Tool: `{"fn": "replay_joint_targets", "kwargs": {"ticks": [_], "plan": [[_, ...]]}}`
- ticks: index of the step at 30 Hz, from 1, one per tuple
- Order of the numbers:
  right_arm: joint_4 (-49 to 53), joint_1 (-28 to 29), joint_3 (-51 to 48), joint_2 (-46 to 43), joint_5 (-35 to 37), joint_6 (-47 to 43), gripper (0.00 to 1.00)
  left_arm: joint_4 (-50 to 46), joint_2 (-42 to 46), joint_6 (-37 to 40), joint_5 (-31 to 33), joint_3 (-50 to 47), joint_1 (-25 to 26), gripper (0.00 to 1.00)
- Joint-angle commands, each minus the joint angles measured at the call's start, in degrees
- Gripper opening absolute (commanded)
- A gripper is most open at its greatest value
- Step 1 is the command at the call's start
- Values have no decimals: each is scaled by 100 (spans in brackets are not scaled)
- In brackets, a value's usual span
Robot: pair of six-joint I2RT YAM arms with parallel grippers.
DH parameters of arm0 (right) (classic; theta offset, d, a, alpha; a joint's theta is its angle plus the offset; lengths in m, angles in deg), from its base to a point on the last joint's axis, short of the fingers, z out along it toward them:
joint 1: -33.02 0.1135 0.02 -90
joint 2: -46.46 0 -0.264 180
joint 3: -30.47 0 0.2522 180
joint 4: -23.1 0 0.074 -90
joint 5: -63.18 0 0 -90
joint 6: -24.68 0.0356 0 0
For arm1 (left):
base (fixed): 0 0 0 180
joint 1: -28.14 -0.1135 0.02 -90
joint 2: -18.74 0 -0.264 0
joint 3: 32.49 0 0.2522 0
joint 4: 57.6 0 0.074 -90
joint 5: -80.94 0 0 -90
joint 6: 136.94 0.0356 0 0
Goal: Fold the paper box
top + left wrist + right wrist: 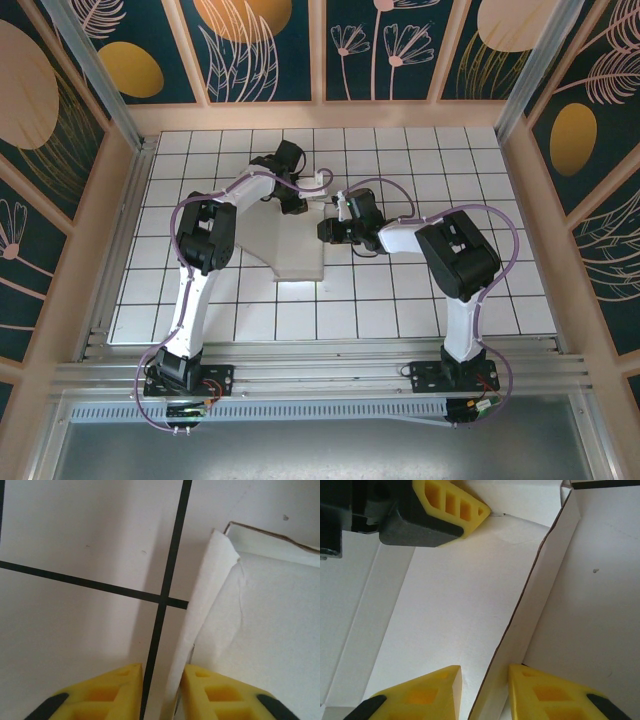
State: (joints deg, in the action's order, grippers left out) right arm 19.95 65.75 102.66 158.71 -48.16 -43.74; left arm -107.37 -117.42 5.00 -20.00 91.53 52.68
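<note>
In the top view the left gripper [292, 200] sits just above centre, at the upper edge of the box [290, 250]. The box lies mostly flat at the middle of the table [420, 300], white on the white grid. Just to its right, the right gripper [330, 232] meets the box's right edge.

In the left wrist view this gripper's yellow fingers [115, 695] are spread at the bottom of the frame, and a black grid line [172, 555] runs up through the gap. A thin raised flap [210, 580] of the box also stands in that gap. It is close against the right-hand finger but not pinched, since the left-hand finger stands clear of it. The rest of the box takes up the right side.

In the right wrist view one finger of the left gripper shows at the upper left, its tip at a fold of the box. At the bottom the right gripper's fingers [545, 695] are parted, and an upright wall [540, 580] rises between them toward the upper right. Whether either finger touches it cannot be told.
</note>
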Motion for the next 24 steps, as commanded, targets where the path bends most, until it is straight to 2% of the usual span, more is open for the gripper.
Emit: {"fn": "replay_joint_targets", "kwargs": {"ticks": [1, 7, 9, 13, 17, 20, 24], "plan": [[-86, 58, 5, -69, -83, 30, 32, -73, 77, -113, 6, -27, 51, 29], [37, 59, 22, -248, -11, 13, 37, -106, 129, -123, 57, 13, 49, 29], [71, 58, 20, -360, 7, 4, 40, -141, 114, -123, 65, 22, 51, 25], [189, 41, 28, -628, 64, -5, 44, -163, 80, -118, 66, 3, 51, 9], [405, -1, 36, -1003, 239, -14, 53, -42, 168, -149, -32, -103, 51, 6], [630, -71, 38, -1404, 412, -41, 58, 267, 344, -234, -215, -262, 51, 0], [827, -102, -50, -2063, 687, -2, 61, 1113, 769, -536, -497, -678, 51, 0]]}}
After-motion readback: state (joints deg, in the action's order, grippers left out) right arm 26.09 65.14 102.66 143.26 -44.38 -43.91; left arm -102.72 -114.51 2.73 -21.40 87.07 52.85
